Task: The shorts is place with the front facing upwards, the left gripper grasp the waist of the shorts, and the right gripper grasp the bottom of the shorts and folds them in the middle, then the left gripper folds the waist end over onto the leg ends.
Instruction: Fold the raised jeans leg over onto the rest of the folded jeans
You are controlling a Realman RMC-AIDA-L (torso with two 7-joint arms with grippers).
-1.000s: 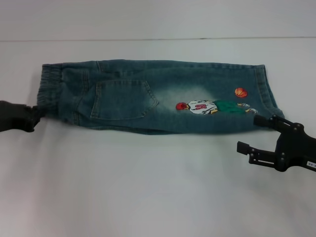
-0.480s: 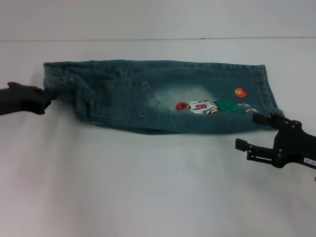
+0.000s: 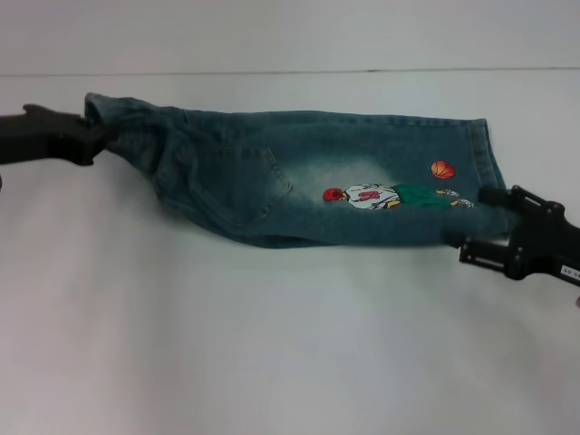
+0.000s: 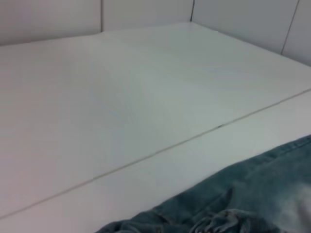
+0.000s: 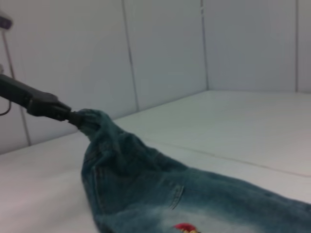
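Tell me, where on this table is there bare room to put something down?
The wide white stretch of table nearer the robot than the shorts is bare, and so is the strip beyond them. The shorts' own row is crowded: the left claw lifts the waist, and the right claw crowds the hems.

Shorts [image 3: 299,177]: blue denim, pale faded patch, red-white-green cartoon print [image 3: 385,196], orange basketball [image 3: 441,169]. Worktop [image 3: 272,344]: white. Both grippers black.
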